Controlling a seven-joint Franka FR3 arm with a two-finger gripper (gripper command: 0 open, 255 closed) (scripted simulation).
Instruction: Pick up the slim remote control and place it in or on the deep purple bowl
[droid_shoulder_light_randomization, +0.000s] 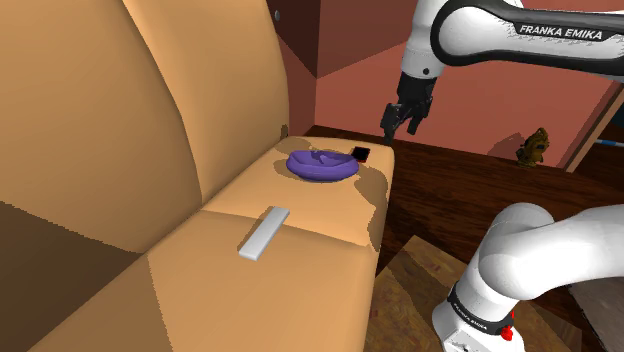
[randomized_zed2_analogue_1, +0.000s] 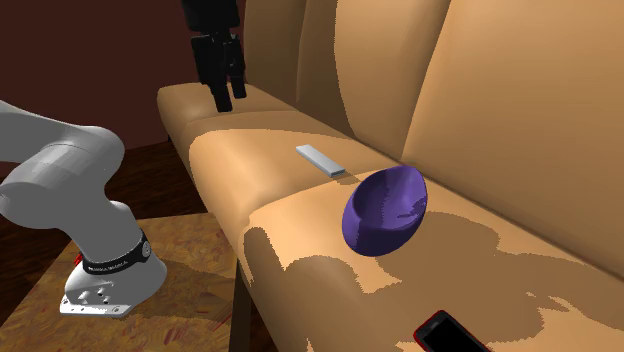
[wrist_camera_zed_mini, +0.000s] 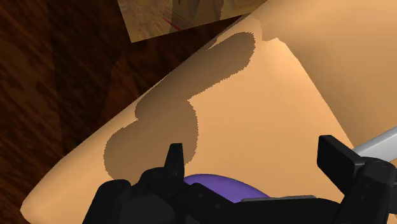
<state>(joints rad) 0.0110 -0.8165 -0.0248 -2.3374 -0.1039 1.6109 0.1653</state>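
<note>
Hovering above the sofa (droid_shoulder_light_randomization: 200, 250), my gripper (droid_shoulder_light_randomization: 398, 128) is empty; the wrist view shows its fingers (wrist_camera_zed_mini: 174, 157) wide; grey remote (droid_shoulder_light_randomization: 263, 232) lies flat mid-seat, apart from purple bowl (droid_shoulder_light_randomization: 320, 166); second exterior view shows the phone's (randomized_zed2_analogue_1: 450, 333) red rim.

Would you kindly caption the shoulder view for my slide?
Franka's open fingers hang near sofa; purple bowl and grey remote untouched.

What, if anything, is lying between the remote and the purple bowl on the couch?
Nothing visible. Only bare sofa seat separates the remote from the bowl. The black phone lies on the bowl's far side, out of the path.
</note>
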